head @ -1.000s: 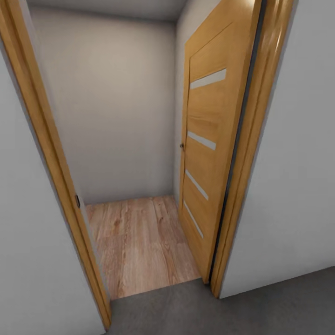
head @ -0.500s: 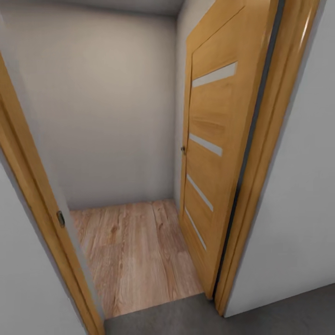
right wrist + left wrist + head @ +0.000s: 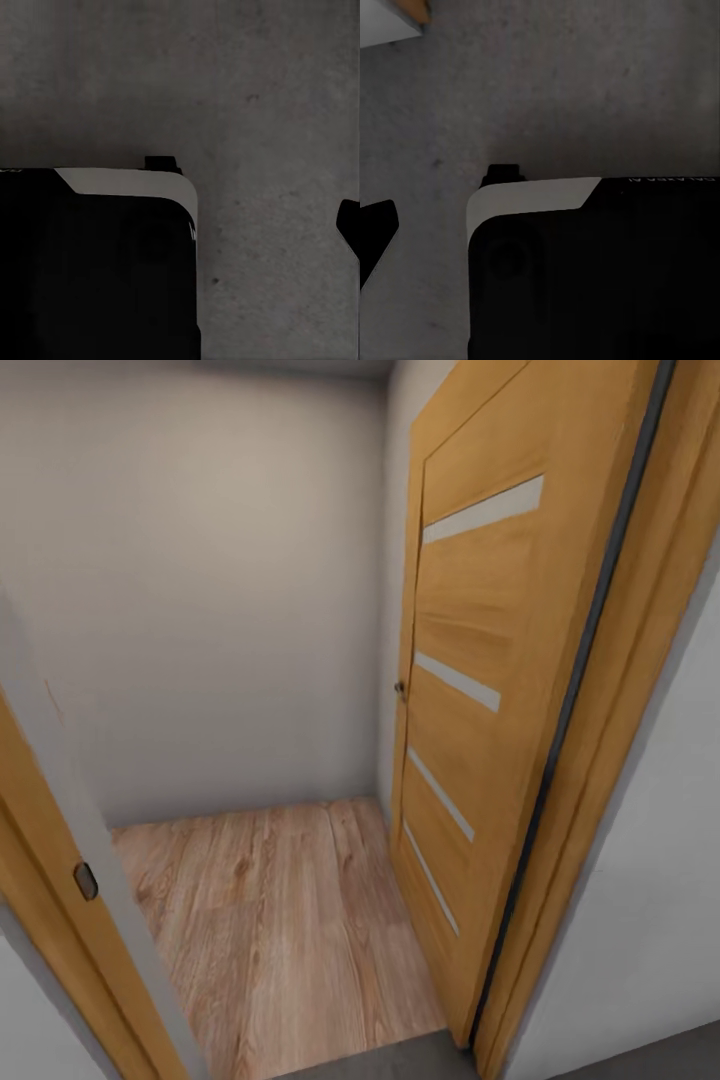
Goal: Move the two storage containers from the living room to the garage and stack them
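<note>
Honey-coloured wood frames the doorway in the head view: a door jamb [image 3: 45,920] with a small dark metal strike plate [image 3: 86,881] sits at eight o'clock. Past it, at six o'clock, light wood plank flooring [image 3: 270,920] runs up to a plain pale grey wall [image 3: 210,590] at eleven o'clock. From one to four o'clock an open wooden door with four frosted horizontal strips [image 3: 480,690] stands swung inward against the side wall. A sliver of dark grey concrete floor [image 3: 400,1060] lies along the bottom edge. Both wrist views look down on that speckled concrete and the robot's black, white-trimmed base [image 3: 585,277]. Whether either gripper is spread or pressed together cannot be told. The orange-red bins are not in sight here.
</note>
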### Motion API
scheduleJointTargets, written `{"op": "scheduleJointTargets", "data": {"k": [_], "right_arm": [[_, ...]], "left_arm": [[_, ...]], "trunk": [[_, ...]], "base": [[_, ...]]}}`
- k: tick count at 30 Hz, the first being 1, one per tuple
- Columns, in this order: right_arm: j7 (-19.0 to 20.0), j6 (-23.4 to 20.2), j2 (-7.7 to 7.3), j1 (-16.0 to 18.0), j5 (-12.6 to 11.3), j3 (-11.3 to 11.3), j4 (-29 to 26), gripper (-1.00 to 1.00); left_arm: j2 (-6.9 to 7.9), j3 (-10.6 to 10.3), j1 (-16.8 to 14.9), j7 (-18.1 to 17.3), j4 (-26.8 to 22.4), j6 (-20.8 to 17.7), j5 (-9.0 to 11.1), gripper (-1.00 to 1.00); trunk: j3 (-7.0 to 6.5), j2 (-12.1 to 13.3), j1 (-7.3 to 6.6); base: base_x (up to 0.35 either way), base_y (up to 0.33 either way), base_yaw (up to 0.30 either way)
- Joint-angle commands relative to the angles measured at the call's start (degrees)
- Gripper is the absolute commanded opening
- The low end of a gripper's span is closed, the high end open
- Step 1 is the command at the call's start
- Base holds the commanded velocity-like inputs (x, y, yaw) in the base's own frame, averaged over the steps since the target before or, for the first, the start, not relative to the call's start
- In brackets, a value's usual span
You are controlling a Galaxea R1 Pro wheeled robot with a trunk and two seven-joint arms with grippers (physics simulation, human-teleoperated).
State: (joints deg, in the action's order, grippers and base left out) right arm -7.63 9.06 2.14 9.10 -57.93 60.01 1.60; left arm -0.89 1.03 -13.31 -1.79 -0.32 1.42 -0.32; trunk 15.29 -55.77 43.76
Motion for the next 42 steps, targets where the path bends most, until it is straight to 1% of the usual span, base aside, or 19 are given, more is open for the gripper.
{"op": "scheduleJointTargets", "data": {"k": [1,6,29,40,42], "right_arm": [[0.0,0.2,0.06,0.0,-0.4,0.5,0.2,1.00],[0.0,0.2,0.06,0.0,-0.4,0.5,0.2,1.00],[0.0,0.2,0.06,0.0,-0.4,0.5,0.2,1.00],[0.0,0.2,0.06,0.0,-0.3,0.5,0.2,1.00],[0.0,0.2,0.06,0.0,-0.4,0.4,0.2,1.00]], "left_arm": [[-0.01,0.1,0.0,-0.1,0.1,0.1,-0.1,1.00],[-0.07,0.1,0.0,-0.1,0.1,0.1,-0.1,1.00],[-0.08,0.1,0.0,-0.1,0.1,0.1,-0.1,1.00],[-0.06,0.1,0.0,-0.1,0.1,0.1,-0.1,1.00],[-0.07,0.1,0.0,-0.1,0.1,0.1,-0.1,1.00]], "trunk": [[0.07,0.0,0.04],[0.07,0.0,0.04],[0.07,0.0,0.04],[0.07,0.0,0.04],[0.07,0.0,0.04]], "base": [[0.317,0.000,0.214],[0.317,0.000,0.149],[0.317,0.000,0.005],[0.317,0.000,0.215],[0.317,0.000,0.047]]}}
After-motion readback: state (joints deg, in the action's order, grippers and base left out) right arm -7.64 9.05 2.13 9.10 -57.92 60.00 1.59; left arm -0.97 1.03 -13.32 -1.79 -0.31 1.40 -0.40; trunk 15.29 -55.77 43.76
